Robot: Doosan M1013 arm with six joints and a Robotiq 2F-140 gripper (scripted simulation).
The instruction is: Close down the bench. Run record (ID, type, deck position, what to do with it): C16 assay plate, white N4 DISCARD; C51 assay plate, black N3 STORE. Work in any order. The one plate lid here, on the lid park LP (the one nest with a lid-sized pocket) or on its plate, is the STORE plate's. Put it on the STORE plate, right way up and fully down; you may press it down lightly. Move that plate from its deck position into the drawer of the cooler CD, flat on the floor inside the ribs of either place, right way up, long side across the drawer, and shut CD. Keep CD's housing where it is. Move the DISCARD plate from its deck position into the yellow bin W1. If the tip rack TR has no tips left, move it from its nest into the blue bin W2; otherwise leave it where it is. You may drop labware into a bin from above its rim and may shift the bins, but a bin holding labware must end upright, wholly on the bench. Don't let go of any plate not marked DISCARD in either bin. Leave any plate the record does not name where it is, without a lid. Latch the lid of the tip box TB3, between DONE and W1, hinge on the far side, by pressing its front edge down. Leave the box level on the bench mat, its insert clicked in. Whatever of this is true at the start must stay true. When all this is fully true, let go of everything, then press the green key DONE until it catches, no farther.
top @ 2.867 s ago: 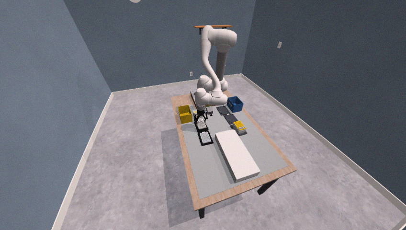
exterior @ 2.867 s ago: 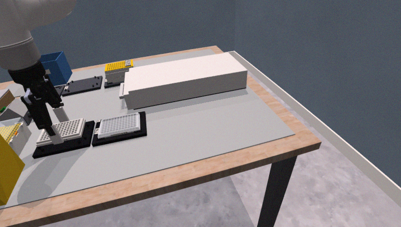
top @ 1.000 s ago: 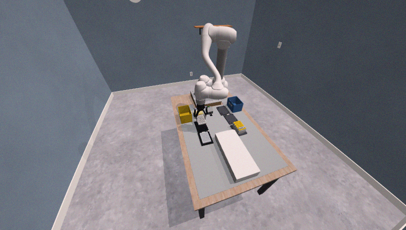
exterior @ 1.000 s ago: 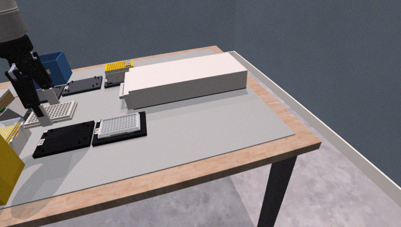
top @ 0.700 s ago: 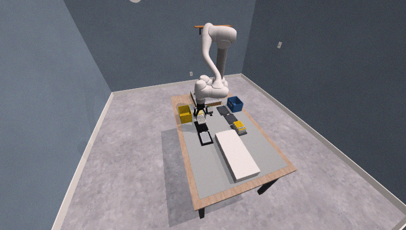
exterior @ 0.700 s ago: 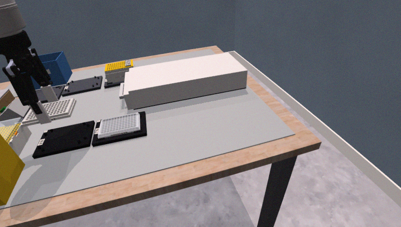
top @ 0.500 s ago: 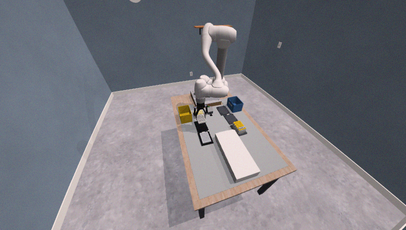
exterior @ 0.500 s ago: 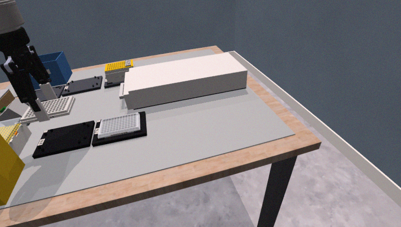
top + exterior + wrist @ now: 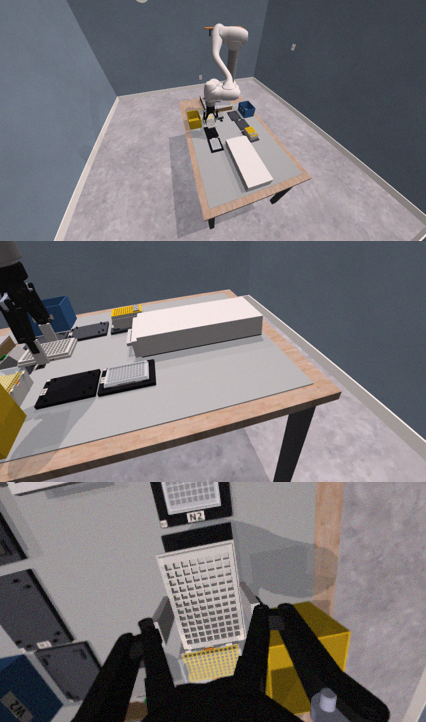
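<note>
One white assay plate (image 9: 202, 597) pinched across its short width by the gripper (image 9: 200, 632), held level in the air beside the yellow bin (image 9: 305, 647), presumably for dropping in as discard.

Bench top (image 9: 269, 416) looks like pale wood with a matt grey mat (image 9: 209, 375) over it. White plate (image 9: 204, 597) and yellow bin (image 9: 320, 632) read as smooth plastic, probably. Gripper (image 9: 200, 632) is matt black.

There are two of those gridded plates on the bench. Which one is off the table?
The white plate clamped in the gripper, hanging above the mat near the yellow bin. The other plate lies flat in its black nest.
</note>
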